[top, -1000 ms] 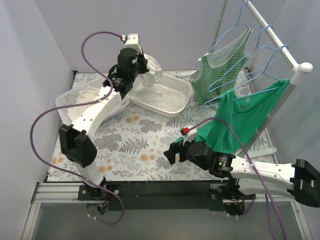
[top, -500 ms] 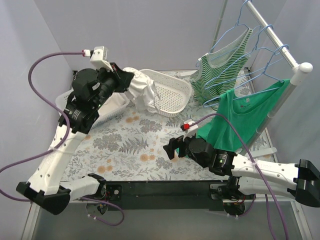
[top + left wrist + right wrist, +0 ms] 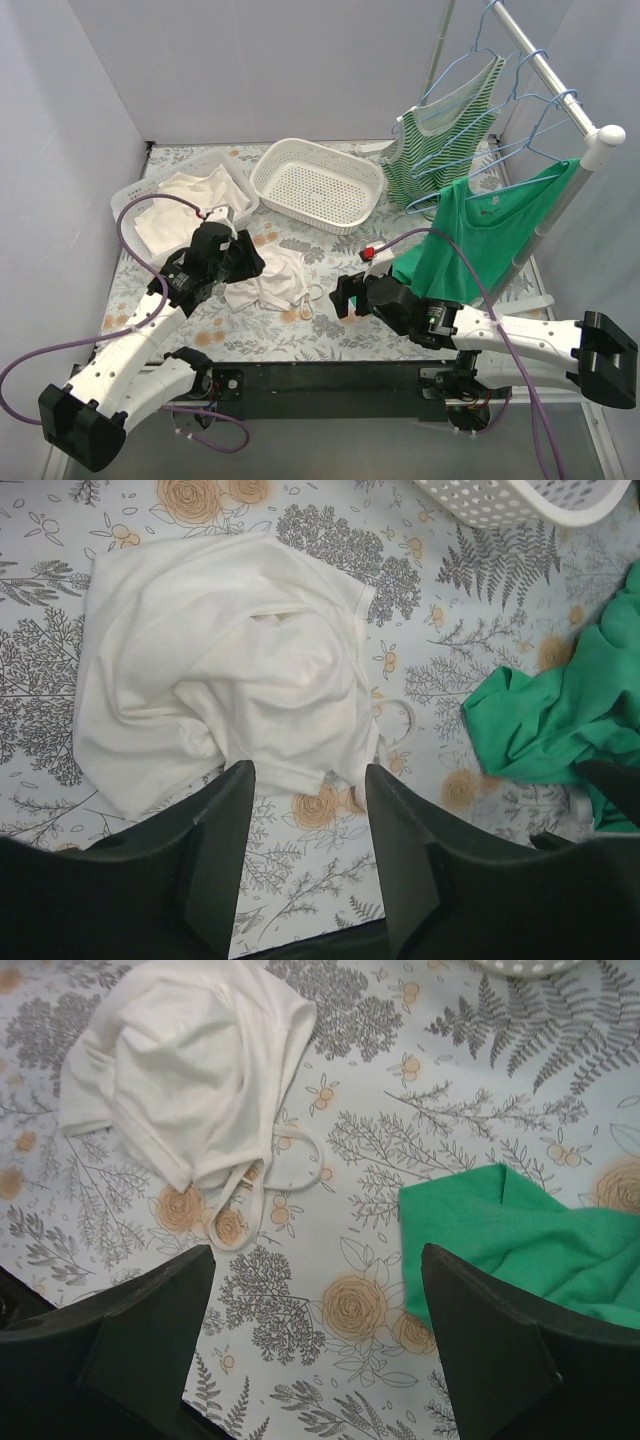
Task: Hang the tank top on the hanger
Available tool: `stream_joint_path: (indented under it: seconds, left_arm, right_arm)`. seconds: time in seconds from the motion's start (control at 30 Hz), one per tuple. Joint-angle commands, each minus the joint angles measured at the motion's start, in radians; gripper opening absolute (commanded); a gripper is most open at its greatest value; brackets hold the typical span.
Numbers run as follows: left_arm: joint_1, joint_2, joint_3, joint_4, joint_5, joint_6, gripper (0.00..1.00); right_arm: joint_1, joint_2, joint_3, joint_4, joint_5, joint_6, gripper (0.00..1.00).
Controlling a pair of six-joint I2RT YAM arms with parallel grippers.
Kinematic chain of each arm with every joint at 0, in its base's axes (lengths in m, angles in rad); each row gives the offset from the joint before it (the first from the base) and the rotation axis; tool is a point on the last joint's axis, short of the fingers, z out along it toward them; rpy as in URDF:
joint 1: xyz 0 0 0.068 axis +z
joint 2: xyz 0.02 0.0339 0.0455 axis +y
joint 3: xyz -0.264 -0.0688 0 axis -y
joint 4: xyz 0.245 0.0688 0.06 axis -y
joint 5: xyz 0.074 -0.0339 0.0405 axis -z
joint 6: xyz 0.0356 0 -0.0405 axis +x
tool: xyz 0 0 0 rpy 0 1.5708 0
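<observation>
The white tank top [image 3: 275, 282] lies crumpled on the floral table, its narrow straps looped toward the right. It also shows in the left wrist view [image 3: 220, 670] and the right wrist view [image 3: 190, 1070]. My left gripper [image 3: 247, 264] is open and empty at the top's left edge; in its own view [image 3: 305, 855] its fingertips sit at the cloth's near hem. My right gripper [image 3: 343, 297] is open and empty just right of the straps, over bare table [image 3: 315, 1345]. Light-blue wire hangers [image 3: 522, 138] hang on the rail at the far right.
A white perforated basket [image 3: 318, 185] stands at the back. A second basket [image 3: 125, 200] at the left holds cream-white cloth. A striped top [image 3: 440, 150] and a green top [image 3: 470, 230] hang from the rail [image 3: 555, 65]; the green hem reaches the table [image 3: 540, 1240].
My left arm swung down from above the baskets with the white top, laid it on the table and opened. My right gripper edged slightly toward the top.
</observation>
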Motion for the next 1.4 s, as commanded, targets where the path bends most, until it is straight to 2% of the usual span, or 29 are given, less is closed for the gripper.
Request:
stream_joint_path:
  seconds: [0.0,0.07,0.1,0.17,0.33,0.43,0.57,0.77,1.0,1.23,1.3,1.37]
  left_arm:
    - [0.0,-0.058,0.033,0.012,0.046,0.034,0.48]
    - [-0.003,-0.046,0.045,0.006,0.076,0.051,0.46]
    - [-0.01,-0.038,0.045,0.006,0.141,0.063,0.43]
    - [-0.072,-0.014,0.042,0.0,0.149,0.054,0.37]
    - [-0.372,0.135,0.027,0.026,-0.018,-0.035,0.3]
    - [-0.471,0.222,0.031,0.056,-0.091,-0.064,0.27]
    - [-0.502,0.319,-0.002,0.153,-0.067,-0.067,0.23]
    - [-0.523,0.46,-0.019,0.268,-0.056,-0.063,0.24]
    - [-0.53,0.554,-0.019,0.279,-0.098,-0.09,0.24]
    - [-0.556,0.594,-0.044,0.28,-0.136,-0.112,0.3]
    - [-0.557,0.603,-0.049,0.288,-0.136,-0.11,0.29]
    - [-0.559,0.617,-0.049,0.291,-0.142,-0.106,0.22]
  right_arm:
    - [-0.007,0.052,-0.001,-0.037,-0.001,0.096,0.91]
    - [-0.01,0.08,0.002,-0.045,-0.004,0.111,0.87]
    - [-0.011,0.088,0.0,-0.051,-0.003,0.126,0.86]
    - [-0.019,0.104,-0.001,-0.055,-0.001,0.14,0.83]
    - [-0.045,0.124,-0.009,-0.063,-0.012,0.169,0.76]
    - [-0.053,0.117,-0.007,-0.098,0.005,0.186,0.73]
    - [-0.062,0.088,-0.024,-0.131,0.028,0.22,0.72]
    - [-0.064,0.057,-0.035,-0.134,0.028,0.226,0.71]
    - [-0.064,0.071,-0.027,-0.134,0.011,0.219,0.71]
    - [-0.064,0.089,-0.017,-0.132,0.013,0.209,0.71]
    - [-0.064,0.098,-0.007,-0.132,0.014,0.208,0.72]
    - [-0.064,0.118,0.002,-0.128,0.013,0.2,0.72]
